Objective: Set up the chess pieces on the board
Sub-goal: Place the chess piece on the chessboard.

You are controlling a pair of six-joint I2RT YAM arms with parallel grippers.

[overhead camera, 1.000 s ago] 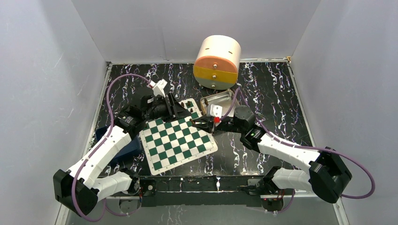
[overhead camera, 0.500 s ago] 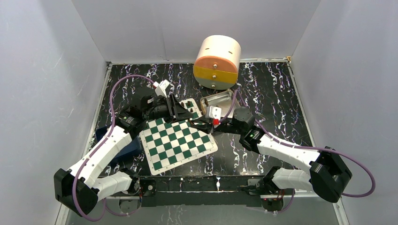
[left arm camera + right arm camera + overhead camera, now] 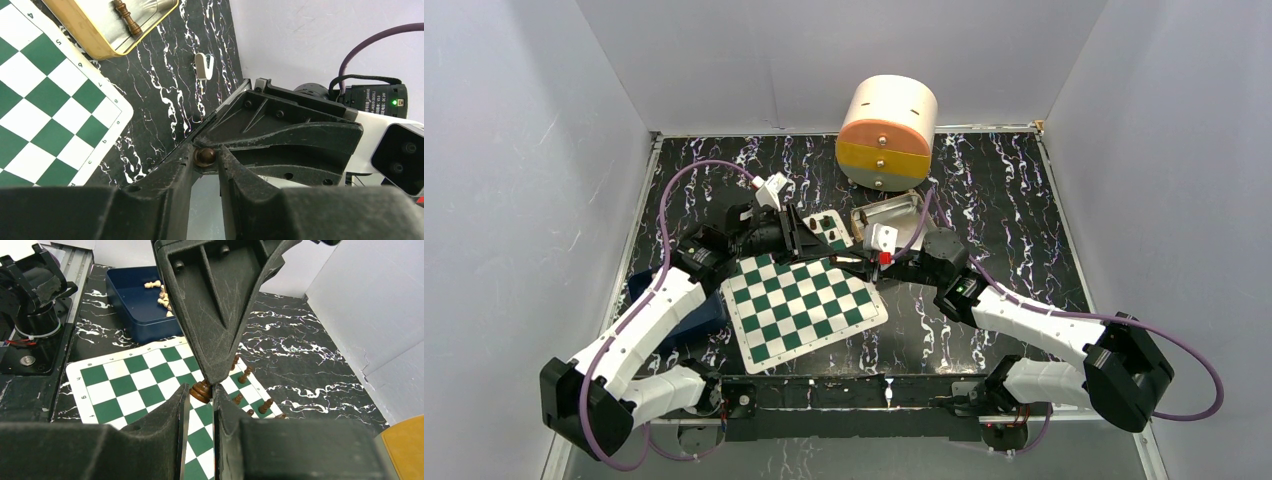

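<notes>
One half-hidden chess piece (image 3: 201, 389): right end effector (image 3: 199, 398) clenches it, left end effector (image 3: 206, 161) unclear.

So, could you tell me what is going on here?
Both arms meet above the board, near its right edge. The right gripper holds a dark piece by its base; the left gripper flanks its top, though a firm grip is unclear. A few dark pieces stand on it, and one lies in the tray.
</notes>
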